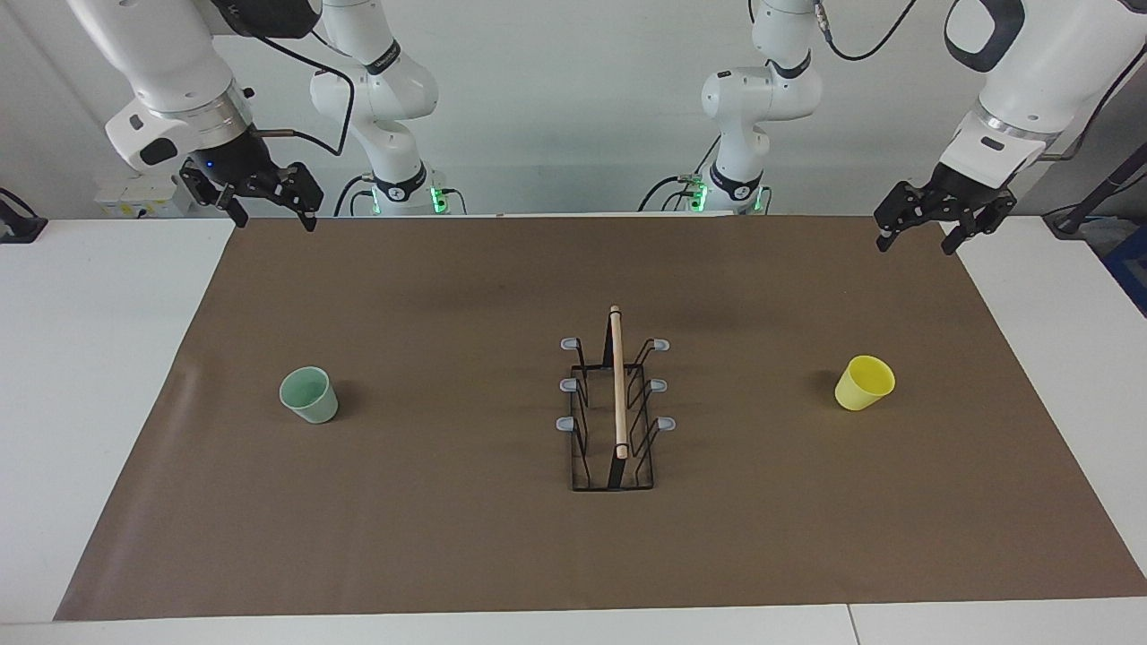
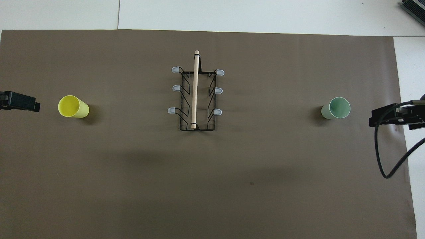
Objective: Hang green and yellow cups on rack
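Worktop (image 1: 107, 376) is carrying a brown mat (image 1: 448, 537) that is covering most of it; all task items are sitting on the mat.

Left arm is coming in from its own end, with the left hand (image 1: 923, 233) hanging in the air over the mat's side edge, about level with the yellow cup. Fingers are standing spread apart, gripping nothing. In the overhead view only its tip is showing at the edge (image 2: 20, 101).

Right arm is mirroring that: right hand (image 1: 273, 208) is hanging over the mat's other side edge, about level with the green cup, fingers also spread, nothing between them. Overhead is showing it at the frame edge (image 2: 395, 116), cable looping below it.

Rack (image 1: 615, 408) is standing upright mid-mat, wooden rod running along its top, pointing toward and away from the robots. Six grey-tipped pegs are sticking out, three per side, all bare.

Yellow cup (image 1: 865, 382) is sitting toward the left arm's end of the worktop, well apart from the rack, mouth up. Overhead: (image 2: 73, 106).

Green cup (image 1: 309, 395) is sitting toward the right arm's end, likewise well apart from the rack, mouth up. Overhead: (image 2: 336, 108).

Neither hand is touching a cup.
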Robot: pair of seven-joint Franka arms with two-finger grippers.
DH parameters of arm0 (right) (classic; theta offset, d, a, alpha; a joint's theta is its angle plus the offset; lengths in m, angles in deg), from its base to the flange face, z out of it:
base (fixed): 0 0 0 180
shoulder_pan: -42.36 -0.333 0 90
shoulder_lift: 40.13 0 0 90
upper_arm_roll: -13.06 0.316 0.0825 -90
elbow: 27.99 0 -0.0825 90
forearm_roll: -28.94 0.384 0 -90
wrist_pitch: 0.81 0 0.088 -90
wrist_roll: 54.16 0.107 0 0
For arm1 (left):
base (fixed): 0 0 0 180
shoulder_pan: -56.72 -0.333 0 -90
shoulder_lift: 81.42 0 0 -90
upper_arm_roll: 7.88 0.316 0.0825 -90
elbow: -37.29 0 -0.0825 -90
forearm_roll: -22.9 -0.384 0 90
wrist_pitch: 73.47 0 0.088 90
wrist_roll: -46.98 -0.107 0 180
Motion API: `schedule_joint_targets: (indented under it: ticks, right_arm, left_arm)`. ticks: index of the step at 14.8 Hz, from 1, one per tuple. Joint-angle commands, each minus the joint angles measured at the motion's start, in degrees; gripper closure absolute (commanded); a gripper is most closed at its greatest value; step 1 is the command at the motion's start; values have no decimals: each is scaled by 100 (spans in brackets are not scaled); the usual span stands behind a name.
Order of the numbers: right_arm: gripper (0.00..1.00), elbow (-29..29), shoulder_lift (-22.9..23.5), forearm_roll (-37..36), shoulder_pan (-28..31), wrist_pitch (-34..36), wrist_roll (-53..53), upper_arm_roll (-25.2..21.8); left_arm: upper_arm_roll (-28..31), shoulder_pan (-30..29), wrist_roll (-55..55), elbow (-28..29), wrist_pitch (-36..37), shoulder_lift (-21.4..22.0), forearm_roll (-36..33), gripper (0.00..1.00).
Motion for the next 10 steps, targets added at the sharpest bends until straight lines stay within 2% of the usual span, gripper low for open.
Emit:
schedule_joint_targets:
  ticks: [1,10]
  right_arm:
    - [0,117,-118,30,81,-24,-156,20]
    - [0,143,-162,100,72,11,-147,20]
  left_arm:
    - [59,92,62,78,62,104,24,0]
    - [59,83,71,52,62,113,24,0]
